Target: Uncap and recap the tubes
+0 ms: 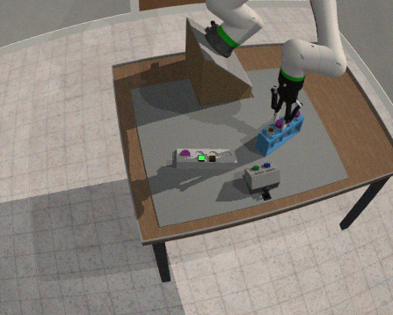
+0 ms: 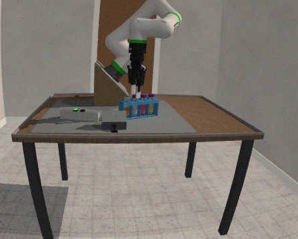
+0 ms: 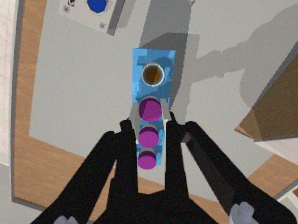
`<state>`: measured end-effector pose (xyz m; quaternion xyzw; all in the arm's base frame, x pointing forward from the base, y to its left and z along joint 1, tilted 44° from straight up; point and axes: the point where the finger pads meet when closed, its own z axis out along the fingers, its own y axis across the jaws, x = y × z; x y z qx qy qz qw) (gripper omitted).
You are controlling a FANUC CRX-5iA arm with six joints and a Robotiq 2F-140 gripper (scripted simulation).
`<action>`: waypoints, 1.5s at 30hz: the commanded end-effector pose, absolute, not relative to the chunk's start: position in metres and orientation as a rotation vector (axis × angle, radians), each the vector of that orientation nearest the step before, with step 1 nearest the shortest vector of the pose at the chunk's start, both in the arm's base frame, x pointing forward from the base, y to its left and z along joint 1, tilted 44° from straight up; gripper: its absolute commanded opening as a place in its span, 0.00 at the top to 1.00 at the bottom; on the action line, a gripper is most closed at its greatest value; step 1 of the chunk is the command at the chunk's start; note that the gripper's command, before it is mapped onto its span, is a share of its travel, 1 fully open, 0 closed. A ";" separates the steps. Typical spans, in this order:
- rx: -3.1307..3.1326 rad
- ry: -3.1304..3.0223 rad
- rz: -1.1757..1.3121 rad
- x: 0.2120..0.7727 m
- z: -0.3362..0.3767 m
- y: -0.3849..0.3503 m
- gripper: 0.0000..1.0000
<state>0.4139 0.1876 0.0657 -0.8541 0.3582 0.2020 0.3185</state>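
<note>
The blue decapping station (image 1: 280,134) holds four tubes. The tube at its near-left end (image 1: 271,130) is open and shows in the wrist view (image 3: 152,74) as a brown mouth. The other three carry purple caps. My gripper (image 1: 280,121) stands upright over the rack, shut on the purple cap (image 3: 151,110) of the tube beside the open one, tube 3 by its place. The two caps behind it (image 3: 149,135) (image 3: 146,159) lie under my palm. On the cap tray (image 1: 204,157) one purple cap (image 1: 185,153) sits in the left end nest, and the green lamp (image 1: 200,157) is lit.
The small sloping desk (image 1: 262,176) stands in front of the rack with the green READY key (image 1: 255,167) and the blue CYCLE key (image 1: 266,165). The arm's brown wedge pedestal (image 1: 215,70) rises at the back of the table.
</note>
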 end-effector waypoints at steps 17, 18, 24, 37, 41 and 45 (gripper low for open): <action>-1.864 1.757 0.824 0.414 0.065 0.188 1.00; -1.864 1.757 0.824 0.414 0.065 0.188 1.00; -1.864 1.757 0.824 0.414 0.065 0.188 0.65; -2.025 1.494 0.731 0.414 0.066 0.188 0.65; -2.115 1.314 0.666 0.414 0.066 0.188 0.65; -2.174 1.176 0.615 0.414 0.066 0.188 0.65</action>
